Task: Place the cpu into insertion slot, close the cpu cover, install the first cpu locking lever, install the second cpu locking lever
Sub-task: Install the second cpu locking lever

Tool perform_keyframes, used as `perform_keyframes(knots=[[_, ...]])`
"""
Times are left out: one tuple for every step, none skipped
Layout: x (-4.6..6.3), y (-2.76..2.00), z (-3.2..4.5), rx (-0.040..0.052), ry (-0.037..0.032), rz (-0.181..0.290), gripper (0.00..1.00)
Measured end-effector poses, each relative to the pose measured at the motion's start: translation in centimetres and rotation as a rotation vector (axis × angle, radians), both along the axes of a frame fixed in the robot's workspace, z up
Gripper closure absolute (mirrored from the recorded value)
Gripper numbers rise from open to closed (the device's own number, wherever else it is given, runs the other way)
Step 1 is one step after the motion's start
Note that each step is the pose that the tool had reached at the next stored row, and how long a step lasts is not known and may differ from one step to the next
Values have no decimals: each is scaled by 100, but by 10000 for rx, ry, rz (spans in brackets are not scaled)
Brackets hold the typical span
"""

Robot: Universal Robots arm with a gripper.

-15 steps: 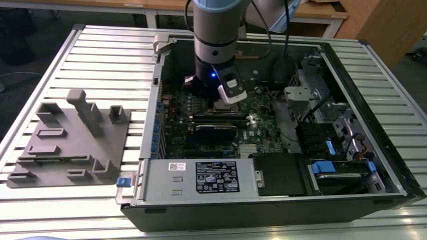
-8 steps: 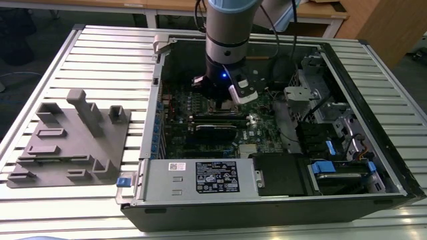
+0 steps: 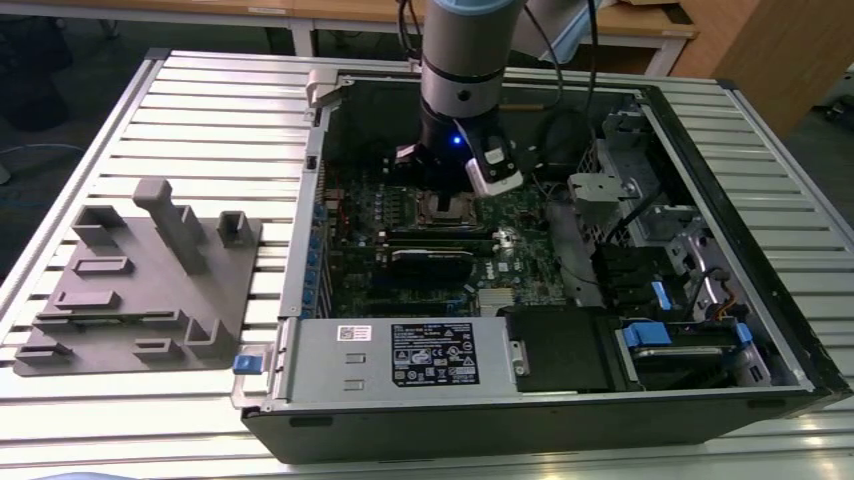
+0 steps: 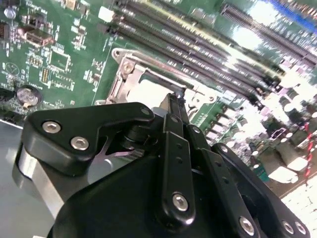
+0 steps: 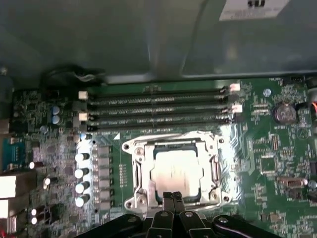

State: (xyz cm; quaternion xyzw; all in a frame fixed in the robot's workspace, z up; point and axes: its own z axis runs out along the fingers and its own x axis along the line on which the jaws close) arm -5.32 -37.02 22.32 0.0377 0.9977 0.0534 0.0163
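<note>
**CPU seated, cover down, gripper at the socket edge**

Exterior view: the gripper [image 3: 447, 195] hangs inside the open computer case [image 3: 747, 395], over the insertion slot [image 3: 443, 208].

Second wrist view: its fingers [image 4: 174, 116], pressed together and holding nothing, hover near the socket's metal rim.

First wrist view: the cpu [image 5: 171, 171] lies in the slot, framed by the cpu cover [image 5: 214, 171], fingertips at 6 o'clock. Whether the levers are latched, I cannot tell.

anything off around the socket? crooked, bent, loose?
Nothing stands out. In the first wrist view the cpu sits square in the insertion slot, with the cpu cover lying evenly around it. The pincer is shut at the socket's near edge. No visible damage or stray parts.
</note>
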Motion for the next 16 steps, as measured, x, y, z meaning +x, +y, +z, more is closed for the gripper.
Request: perform_keyframes(knots=[[12, 11, 0, -14, 0, 2, 89], [28, 17, -2, -22, -1, 1, 89], [46, 24, -2, -29, 0, 1, 89], [57, 31, -3, -32, 0, 1, 89], [61, 40, -4, -33, -1, -1, 89], [62, 50, -5, -33, -1, -2, 89], [62, 67, -5, -33, -1, -1, 89], [62, 87, -6, -33, -1, -1, 89], [62, 102, -5, -34, 0, -1, 89], [62, 105, -6, -33, -1, 1, 89], [62, 105, -6, -33, -1, 1, 89], [62, 105, -6, -33, -1, 2, 89], [62, 109, -6, -33, -1, 0, 89], [62, 112, -6, -33, -1, 0, 89], [62, 112, -6, -33, -1, 0, 89], [62, 112, -6, -33, -1, 0, 89]])
